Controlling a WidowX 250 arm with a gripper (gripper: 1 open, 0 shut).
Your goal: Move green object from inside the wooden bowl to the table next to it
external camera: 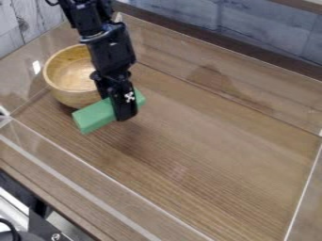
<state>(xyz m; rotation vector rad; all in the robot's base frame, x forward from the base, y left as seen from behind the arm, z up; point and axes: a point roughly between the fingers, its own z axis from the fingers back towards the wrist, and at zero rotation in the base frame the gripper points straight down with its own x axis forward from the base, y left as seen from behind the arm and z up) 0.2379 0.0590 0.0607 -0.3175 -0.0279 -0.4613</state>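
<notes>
The green object (94,117) lies aslant in the view, its long axis running from the lower left, where one end sticks out bare, up toward the upper right, where the gripper (120,106) covers part of it. A small patch of green also shows on the far side of the fingers (a brighter scrap than the rest), so the block passes behind or between them. Its broad face is turned toward the camera. The jaws are clamped on the block, the dark fingers crossing it toward its upper right end.

The block is outside the wooden bowl (73,75), just in front of its near rim and a little to the right, over the brown table (201,141). Whether its lower edge touches the wood, I cannot tell.

The black arm (105,42) enters from the top of the view, left of the middle, and reaches down toward the camera, leaning slightly rightward as it descends. Its body passes in front of the bowl's right side, hiding that part of the rim, and the gripper points downward at the block.
</notes>
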